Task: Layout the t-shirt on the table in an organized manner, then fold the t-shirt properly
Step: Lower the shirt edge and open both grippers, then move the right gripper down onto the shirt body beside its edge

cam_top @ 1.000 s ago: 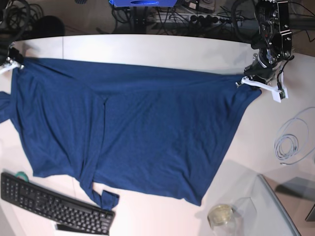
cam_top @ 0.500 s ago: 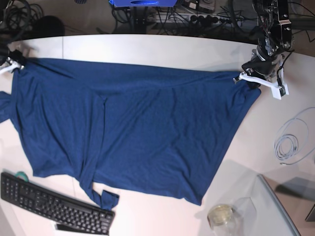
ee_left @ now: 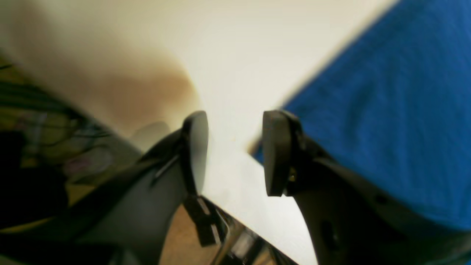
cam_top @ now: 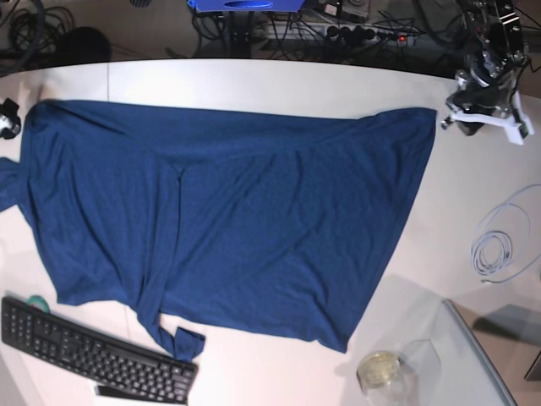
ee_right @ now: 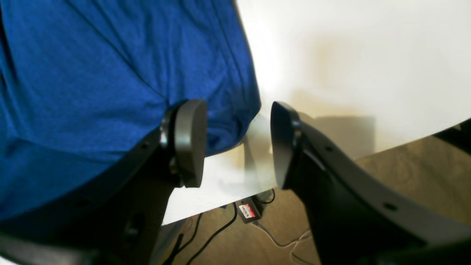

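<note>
The dark navy t-shirt [cam_top: 228, 220] lies spread across the white table [cam_top: 254, 85], with a fold running down its left part and a twisted bit at the lower hem. My left gripper [cam_top: 473, 117] hovers just off the shirt's upper right corner. In the left wrist view it [ee_left: 235, 152] is open over bare table, with the t-shirt [ee_left: 386, 110] to its right. My right gripper [cam_top: 7, 118] sits at the base view's left edge, beside the shirt's upper left corner. In the right wrist view it [ee_right: 235, 143] is open, and the t-shirt [ee_right: 110, 73] corner lies on the table [ee_right: 331, 55] below it, ungripped.
A black keyboard [cam_top: 93, 355] lies at the front left, touching the shirt's hem. A coiled white cable [cam_top: 499, 249] rests at the right. A glass jar [cam_top: 379, 370] and a glass panel [cam_top: 473, 364] stand at the front right. Cables hang beyond the far edge.
Both grippers opened and let go of the shirt's top corners. The left one lifted away up and to the right, the right one drew back to the left. The corners now lie flat.
</note>
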Robot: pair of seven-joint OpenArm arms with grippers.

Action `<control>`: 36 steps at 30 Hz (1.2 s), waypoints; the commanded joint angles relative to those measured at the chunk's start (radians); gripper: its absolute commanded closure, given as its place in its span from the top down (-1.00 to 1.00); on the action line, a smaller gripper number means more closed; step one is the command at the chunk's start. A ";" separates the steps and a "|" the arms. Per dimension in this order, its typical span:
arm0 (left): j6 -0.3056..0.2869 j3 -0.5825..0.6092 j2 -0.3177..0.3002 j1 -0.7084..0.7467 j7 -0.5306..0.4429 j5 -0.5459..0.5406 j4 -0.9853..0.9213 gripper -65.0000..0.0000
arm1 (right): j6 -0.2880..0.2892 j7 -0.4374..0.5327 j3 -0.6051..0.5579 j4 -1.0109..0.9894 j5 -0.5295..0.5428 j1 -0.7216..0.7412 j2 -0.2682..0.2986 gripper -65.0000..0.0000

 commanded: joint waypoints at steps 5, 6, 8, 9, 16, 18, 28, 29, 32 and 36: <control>-0.002 -0.097 -0.012 0.011 -0.018 -0.001 0.020 -0.27 | 0.008 0.023 -0.096 0.015 0.015 0.158 0.028 -0.18; -0.002 -0.109 -0.012 0.011 -0.018 -0.001 0.020 -0.27 | 0.008 0.019 -0.133 0.018 0.015 0.177 0.039 -0.19; -0.002 -0.126 -0.012 0.015 -0.018 -0.001 0.020 -0.27 | 0.005 0.019 -0.221 0.018 0.015 0.213 0.045 -0.19; -0.002 -0.126 -0.012 0.015 -0.018 -0.001 0.018 -0.27 | 0.004 0.023 -0.250 0.016 0.015 0.224 0.045 -0.19; -0.002 -0.127 -0.015 0.044 -0.018 0.005 0.012 -0.98 | -0.001 0.038 -0.356 -0.056 0.015 0.321 0.044 -0.19; -0.002 -0.127 -0.017 0.049 -0.018 0.005 0.012 -1.00 | -0.001 0.073 -0.383 -0.136 0.015 0.371 0.045 -0.19; -0.002 -0.124 -0.012 0.052 -0.018 0.005 0.014 -1.00 | -0.001 0.242 -0.712 -0.565 0.015 0.611 0.087 -0.19; -0.002 -0.126 -0.012 0.052 -0.018 0.005 0.012 -1.00 | -0.001 0.259 -0.730 -0.585 0.015 0.614 0.087 -0.19; -0.002 -0.126 -0.014 0.066 -0.018 0.005 0.012 -1.00 | -0.001 0.306 -0.765 -0.642 0.015 0.618 0.085 -0.19; -0.002 -0.126 -0.014 0.067 -0.018 0.005 0.012 -1.00 | -0.001 0.312 -0.770 -0.657 0.015 0.617 0.084 -0.19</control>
